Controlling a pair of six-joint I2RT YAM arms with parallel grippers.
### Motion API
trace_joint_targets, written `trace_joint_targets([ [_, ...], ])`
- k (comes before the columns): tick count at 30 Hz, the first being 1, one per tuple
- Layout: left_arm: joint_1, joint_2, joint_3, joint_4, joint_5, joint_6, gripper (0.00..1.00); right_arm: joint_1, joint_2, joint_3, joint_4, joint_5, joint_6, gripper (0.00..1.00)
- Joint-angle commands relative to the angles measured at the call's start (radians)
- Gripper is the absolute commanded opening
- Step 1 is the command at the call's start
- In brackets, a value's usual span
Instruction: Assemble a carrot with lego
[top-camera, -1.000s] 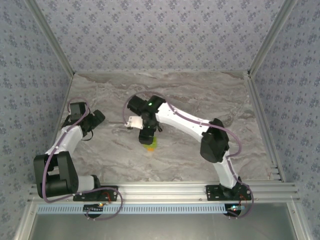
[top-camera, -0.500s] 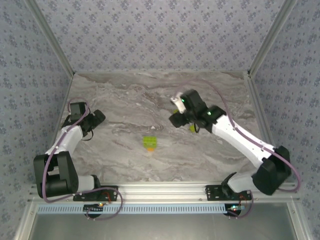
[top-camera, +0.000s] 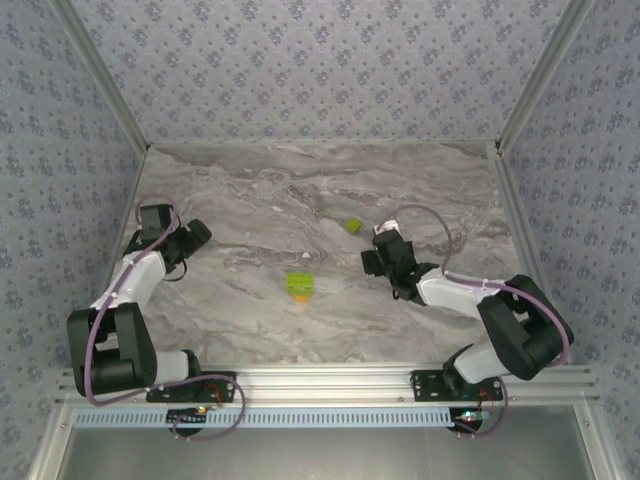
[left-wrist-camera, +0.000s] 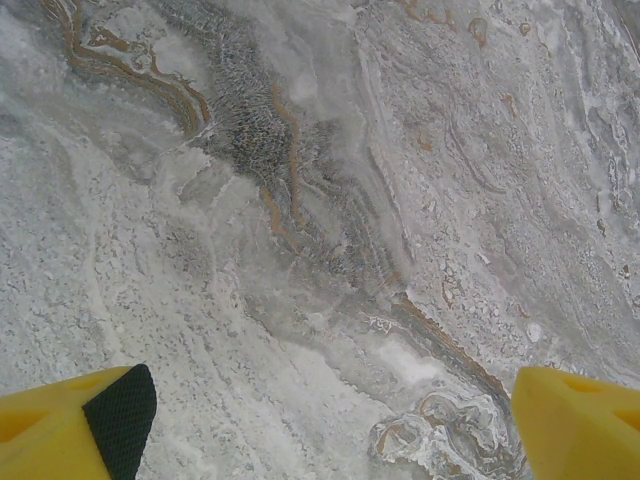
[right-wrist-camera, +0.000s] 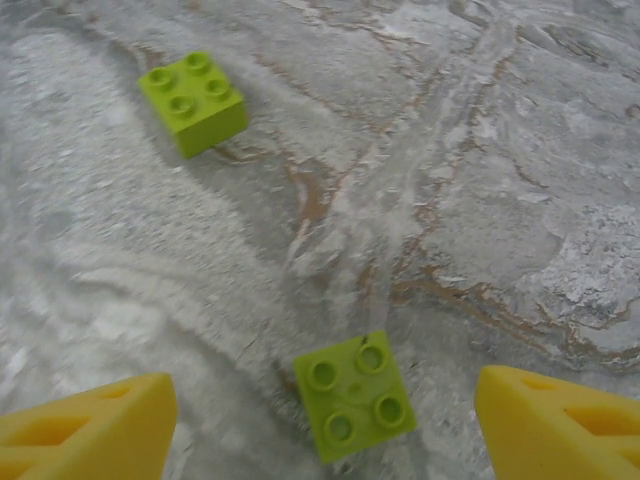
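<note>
The part-built carrot (top-camera: 298, 286), lime-green bricks stacked over an orange one, stands mid-table. A loose lime-green lego brick (top-camera: 352, 226) lies behind and to the right of it. My right gripper (top-camera: 370, 262) hovers low to the right of the carrot. In the right wrist view it (right-wrist-camera: 322, 405) is open, and a lime-green brick (right-wrist-camera: 356, 395) lies studs up on the table between its yellow fingers (right-wrist-camera: 90, 425), touching neither. A second lime-green brick (right-wrist-camera: 193, 100) lies farther off to the left. My left gripper (top-camera: 197, 233) rests at the far left, open (left-wrist-camera: 330, 425) over bare marble.
The marbled table (top-camera: 300, 190) is boxed in by patterned walls on three sides and a metal rail (top-camera: 330, 385) at the near edge. The right arm's elbow (top-camera: 520, 330) folds back near the front right corner.
The right arm swung from above the carrot to the right, then drew back and dropped low over a lime-green brick. The left arm has not moved.
</note>
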Motion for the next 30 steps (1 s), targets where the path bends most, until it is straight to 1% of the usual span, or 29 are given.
trace_joint_targets([
  [1,-0.001,-0.008,0.011,0.017,0.01,0.004,0.93,-0.043,0.039,-0.039,0.092,0.011,0.071,0.79],
  [5,-0.002,-0.003,0.012,0.02,0.01,0.005,0.93,-0.06,0.064,-0.077,0.144,-0.006,0.116,0.78],
  [13,-0.004,0.007,0.012,0.026,0.011,0.007,0.93,-0.059,0.148,-0.093,0.22,-0.037,0.114,0.77],
  [18,-0.004,0.007,0.01,0.026,0.01,0.007,0.93,-0.043,0.185,-0.098,0.246,-0.032,0.117,0.67],
  [20,-0.003,0.007,0.012,0.027,0.01,0.007,0.93,-0.035,0.186,-0.103,0.248,-0.029,0.124,0.65],
  [25,-0.004,0.006,0.011,0.024,0.01,0.007,0.93,-0.01,0.162,-0.126,0.223,-0.026,0.149,0.64],
  [30,-0.003,0.002,0.012,0.023,0.012,0.006,0.93,0.038,0.119,-0.133,0.153,-0.009,0.179,0.64],
])
